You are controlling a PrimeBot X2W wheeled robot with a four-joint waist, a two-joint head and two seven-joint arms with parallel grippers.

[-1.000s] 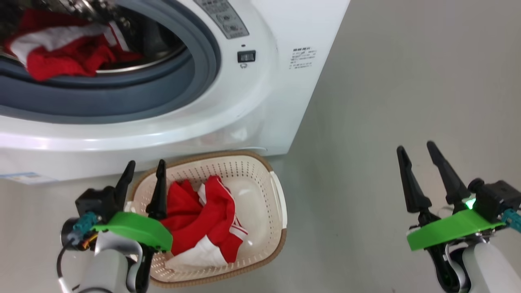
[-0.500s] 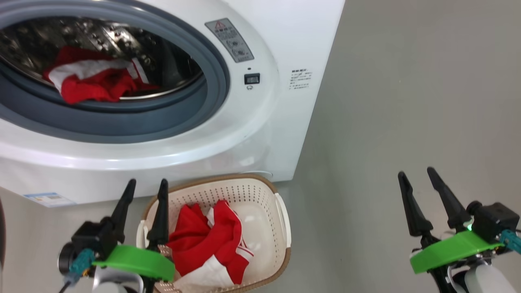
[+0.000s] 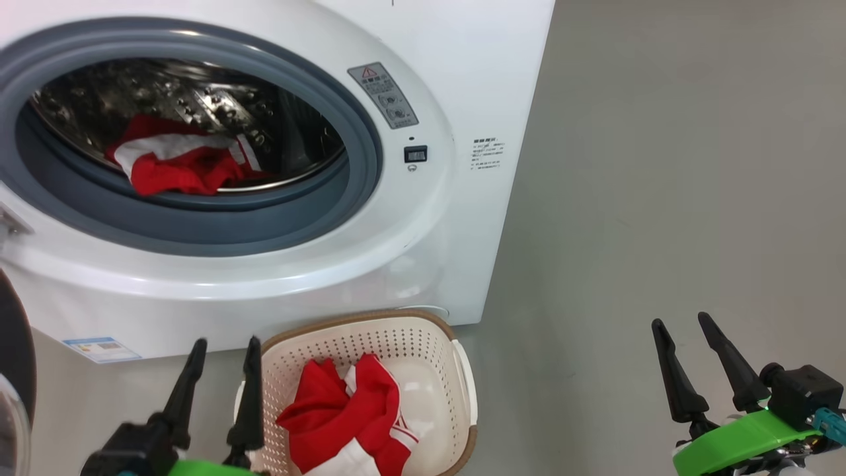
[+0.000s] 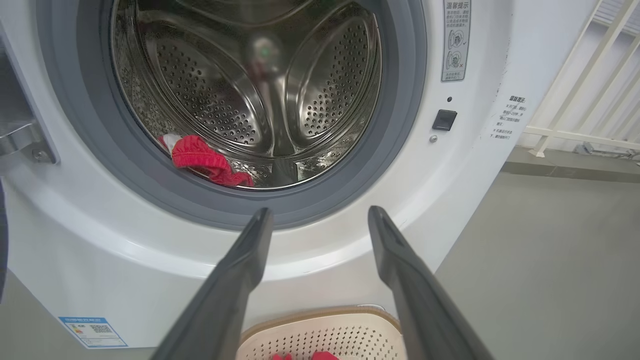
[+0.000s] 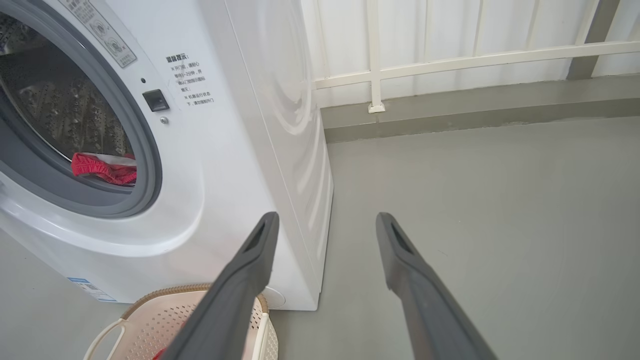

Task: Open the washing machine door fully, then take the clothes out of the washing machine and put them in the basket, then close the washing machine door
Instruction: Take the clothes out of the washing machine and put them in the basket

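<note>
The washing machine (image 3: pixel 429 251) stands with its round mouth uncovered; red and white clothes (image 3: pixel 178 165) lie low at the front of the steel drum (image 4: pixel 260 90). The washing machine door (image 3: pixel 14 344) is swung out, its black rim showing at the far left edge. On the floor under the machine's front, the cream basket (image 3: pixel 396 334) holds more red and white clothes (image 3: pixel 344 416). My left gripper (image 3: pixel 225 340) is open and empty beside the basket's left rim. Far to the right, over bare floor, my right gripper (image 3: pixel 679 319) is open and empty too.
Grey floor (image 3: pixel 661 198) spreads to the right of the machine. A white railing (image 5: pixel 450 60) and a low kerb run behind it. A blue label (image 3: pixel 102 348) sits low on the machine's front. The door's hinge bracket (image 4: pixel 20 140) juts out left of the opening.
The head camera has tilted up, so the machine, basket and both grippers sit lower in the picture and more of the drum shows. Both grippers stay open.
</note>
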